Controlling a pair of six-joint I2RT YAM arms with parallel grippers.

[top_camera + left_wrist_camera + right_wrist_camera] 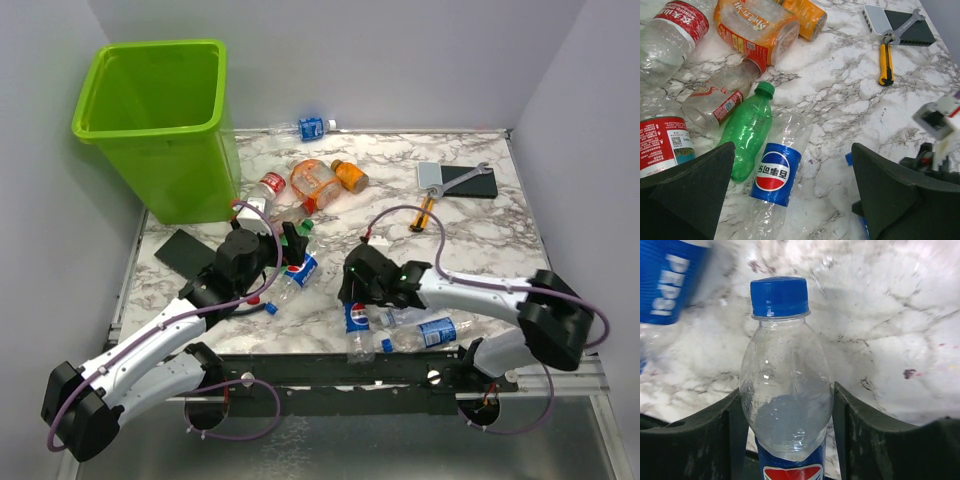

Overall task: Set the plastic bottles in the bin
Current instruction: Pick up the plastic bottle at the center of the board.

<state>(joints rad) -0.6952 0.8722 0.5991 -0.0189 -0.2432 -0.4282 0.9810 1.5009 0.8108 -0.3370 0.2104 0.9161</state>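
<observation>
right jaws half shut, pads (700, 440) against both sides of the clear pepsi bottle (785, 385) lying at the bench's (470, 230) near edge, cap pointing away from the wrist; left jaws wide open, empty; bin (185, 170) far left, well apart

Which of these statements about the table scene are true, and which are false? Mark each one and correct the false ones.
1. The green bin stands upright at the far left. True.
2. The left fingers hold the green bottle. False: they are wide open above it and hold nothing.
3. The clear bottle between the right fingers has a blue cap. True.
4. The yellow-handled tool lies inside the bin. False: it lies on the table, beside a black pad.
</observation>
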